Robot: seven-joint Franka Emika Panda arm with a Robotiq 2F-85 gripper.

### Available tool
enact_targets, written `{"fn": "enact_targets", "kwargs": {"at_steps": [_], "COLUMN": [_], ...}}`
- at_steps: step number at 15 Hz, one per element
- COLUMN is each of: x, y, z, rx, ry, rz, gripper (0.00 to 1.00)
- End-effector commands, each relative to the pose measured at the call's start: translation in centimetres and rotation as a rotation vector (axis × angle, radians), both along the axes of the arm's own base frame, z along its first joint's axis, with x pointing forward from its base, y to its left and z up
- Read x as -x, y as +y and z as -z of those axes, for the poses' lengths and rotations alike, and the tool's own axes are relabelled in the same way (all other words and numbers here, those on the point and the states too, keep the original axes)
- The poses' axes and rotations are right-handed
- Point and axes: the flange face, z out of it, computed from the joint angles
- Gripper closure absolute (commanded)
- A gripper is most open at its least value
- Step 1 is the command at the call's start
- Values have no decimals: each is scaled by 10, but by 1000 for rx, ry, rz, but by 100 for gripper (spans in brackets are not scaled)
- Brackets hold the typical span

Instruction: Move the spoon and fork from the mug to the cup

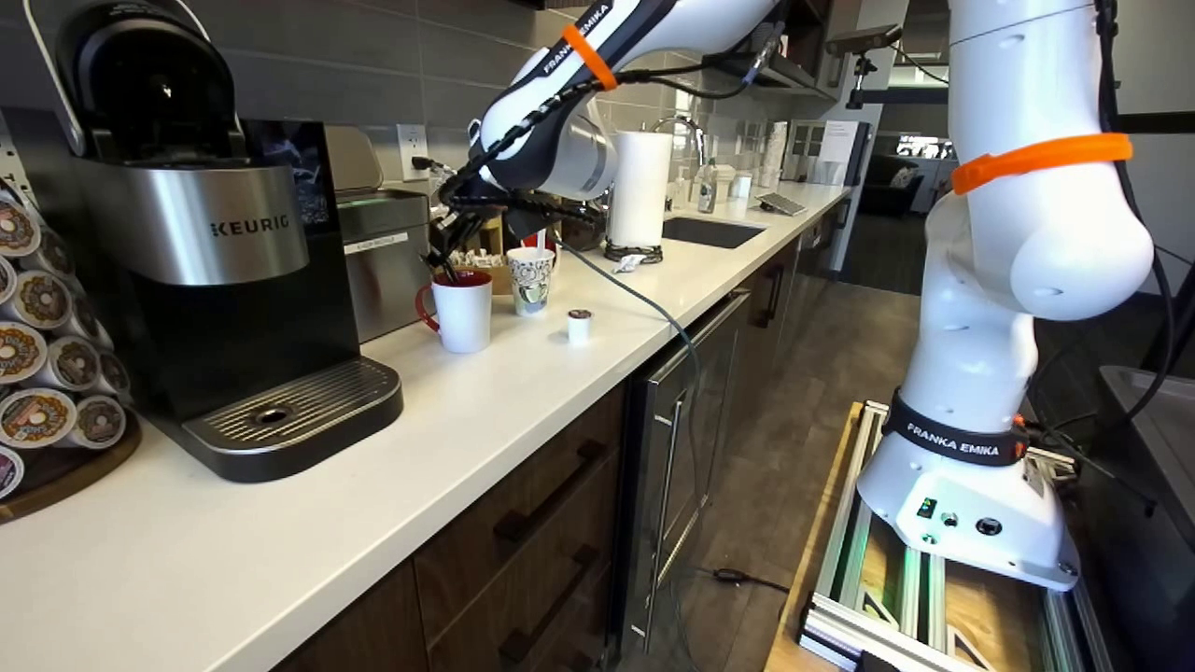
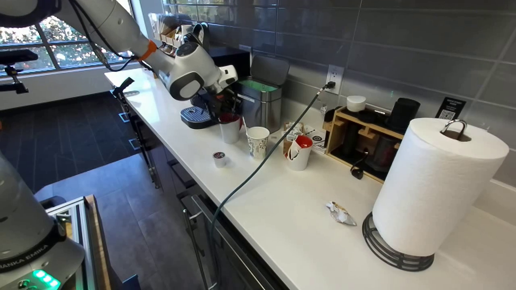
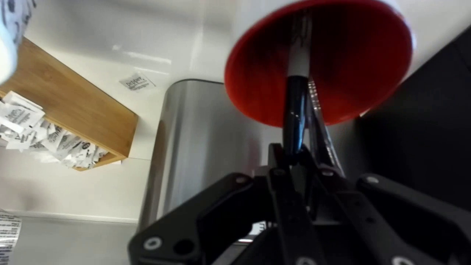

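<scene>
White mug (image 1: 465, 317), red inside, grey-and-black utensil (image 3: 297, 82) in it, hand (image 3: 292, 156) pinching the utensil's dark end

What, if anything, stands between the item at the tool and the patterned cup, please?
Only the mug's wall around its lower part; nothing else visible, though a white stick rises from the cup.

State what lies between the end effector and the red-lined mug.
In the wrist view, a partly black handle and a shiny handle span that stretch.
</scene>
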Motion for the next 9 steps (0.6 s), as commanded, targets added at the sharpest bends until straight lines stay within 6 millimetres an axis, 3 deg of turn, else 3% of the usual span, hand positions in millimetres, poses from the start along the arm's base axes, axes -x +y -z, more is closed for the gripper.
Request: {"fn": "enact_targets", "kwargs": {"at_steps": [1, 4, 7, 9], "x": [23, 33, 41, 40], "y": [21, 20, -2, -30], "z": [-30, -68, -113, -140], "rx": [-18, -27, -32, -11], "ry": [-53, -172, -355, -466], "rz": [-41, -38, 9, 53], "gripper": [97, 97, 97, 97]}}
